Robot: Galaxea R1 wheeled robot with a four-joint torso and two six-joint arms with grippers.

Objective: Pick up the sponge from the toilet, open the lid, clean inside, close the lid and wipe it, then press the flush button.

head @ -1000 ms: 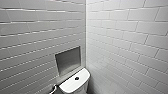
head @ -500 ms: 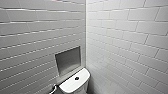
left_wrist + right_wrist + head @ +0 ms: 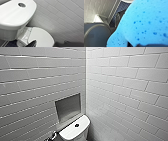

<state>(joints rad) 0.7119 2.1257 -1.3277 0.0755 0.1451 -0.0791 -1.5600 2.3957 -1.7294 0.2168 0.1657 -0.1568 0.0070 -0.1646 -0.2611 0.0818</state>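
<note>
Blue sponge (image 3: 144, 22) clamped in right fingers (image 3: 118, 20), white lid (image 3: 42, 37) down on toilet (image 3: 75, 130)

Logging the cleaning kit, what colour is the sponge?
The soft porous sponge is bright blue with darker pores; clearest in the right wrist view.

White toilet (image 3: 15, 16) on blue-tiled floor (image 3: 122, 6)

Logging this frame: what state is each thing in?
lid: closed, down on the bowl
sponge: right up against the right wrist camera; grip unclear
flush button: untouched, nothing on it
tank top: in place
</note>
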